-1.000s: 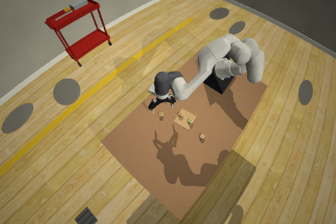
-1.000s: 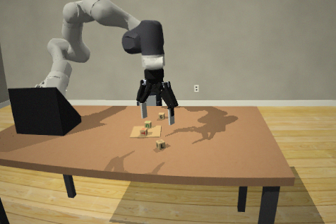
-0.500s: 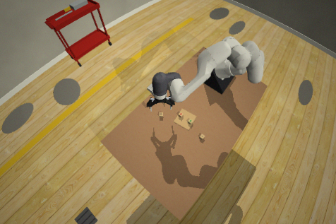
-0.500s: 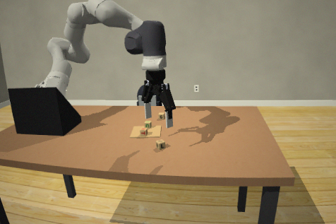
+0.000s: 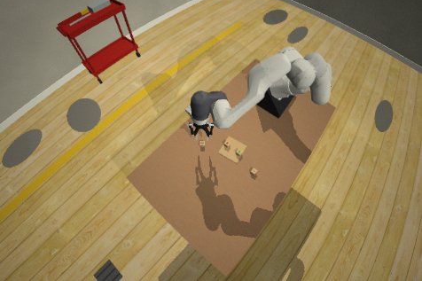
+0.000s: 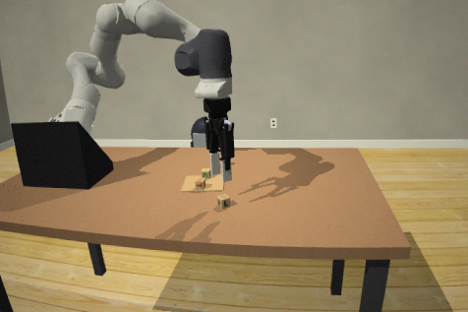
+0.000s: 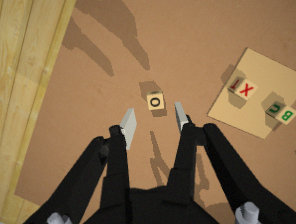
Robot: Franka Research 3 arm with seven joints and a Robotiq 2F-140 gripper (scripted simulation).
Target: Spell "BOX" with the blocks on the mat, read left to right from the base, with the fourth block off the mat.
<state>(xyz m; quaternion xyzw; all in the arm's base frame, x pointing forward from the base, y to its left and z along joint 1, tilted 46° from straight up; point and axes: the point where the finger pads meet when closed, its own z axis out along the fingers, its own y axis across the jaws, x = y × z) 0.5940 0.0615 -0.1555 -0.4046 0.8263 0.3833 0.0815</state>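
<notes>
O block just beyond half-narrowed fingertips

Gripper (image 5: pixel 202 138) (image 6: pixel 221 176) (image 7: pixel 154 113) partly closed, nothing gripped. O block (image 5: pixel 202 144) (image 7: pixel 155 101) off mat (image 5: pixel 237 142) (image 6: pixel 189 186) (image 7: pixel 250 125), ahead of pads in wrist view, sideways within gap. Likely next: lower over O, then close. Readable: black O; red X block (image 5: pixel 227 144) (image 6: pixel 200 183) (image 7: pixel 246 90); green B block (image 5: pixel 238 152) (image 6: pixel 205 173) (image 7: pixel 285 115), U on side. O block (image 5: pixel 253 171) (image 6: pixel 223 202): dark L on side.
</notes>
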